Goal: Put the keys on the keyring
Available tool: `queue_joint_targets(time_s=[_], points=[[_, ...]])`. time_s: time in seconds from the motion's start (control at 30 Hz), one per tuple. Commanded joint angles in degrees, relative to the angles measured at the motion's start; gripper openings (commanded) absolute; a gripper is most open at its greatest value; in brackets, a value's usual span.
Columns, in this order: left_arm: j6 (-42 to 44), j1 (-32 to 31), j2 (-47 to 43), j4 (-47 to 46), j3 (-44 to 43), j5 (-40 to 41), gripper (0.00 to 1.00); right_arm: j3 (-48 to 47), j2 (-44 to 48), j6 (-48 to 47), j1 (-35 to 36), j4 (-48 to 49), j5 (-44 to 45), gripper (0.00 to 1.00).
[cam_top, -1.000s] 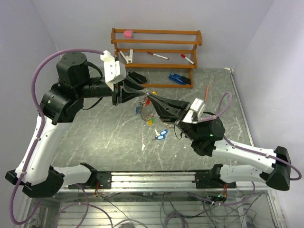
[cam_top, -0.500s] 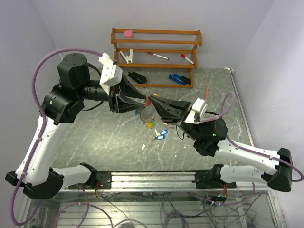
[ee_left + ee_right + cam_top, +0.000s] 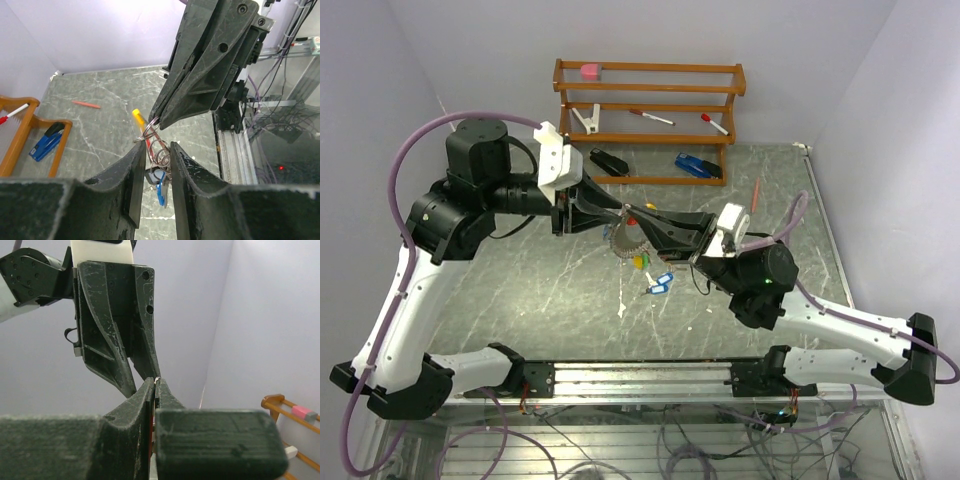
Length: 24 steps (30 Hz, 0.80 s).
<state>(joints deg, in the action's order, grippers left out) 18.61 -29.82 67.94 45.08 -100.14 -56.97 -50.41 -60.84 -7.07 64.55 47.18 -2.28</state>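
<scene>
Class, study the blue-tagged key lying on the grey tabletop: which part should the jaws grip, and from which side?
Probably the blue plastic tag, across its narrow width, coming down from above. It lies flat on the tabletop, so only its long edges give the jaws something to close on.

Keyring (image 3: 150, 133) between left gripper (image 3: 157, 152), right gripper (image 3: 154, 120)

Bright even light, soft shadows, blurred foreground

Shiny wire keyring (image 3: 160, 156), glossy plastic-tagged keys (image 3: 161, 189), scuffed matt right hand (image 3: 156, 120), varnished wooden rack (image 3: 650, 70)
</scene>
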Motion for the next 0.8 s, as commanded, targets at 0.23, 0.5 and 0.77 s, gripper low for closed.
queue_joint_targets(time_s=[0.23,0.5,0.77], points=[[1.30,0.42,-1.14,-1.12,-1.25,2.93,0.36,-0.92,3.16,1.26,-0.12,-0.78,0.09,0.00],[-0.30,0.38,-0.80,-4.64,0.17,0.19,0.36,-1.42,2.59,2.96,-0.13,-1.34,-1.49,0.00],[-1.31,0.39,-0.62,-6.47,0.96,-2.67,0.33,-2.32,1.63,4.32,-0.13,-1.91,-2.74,0.00]])
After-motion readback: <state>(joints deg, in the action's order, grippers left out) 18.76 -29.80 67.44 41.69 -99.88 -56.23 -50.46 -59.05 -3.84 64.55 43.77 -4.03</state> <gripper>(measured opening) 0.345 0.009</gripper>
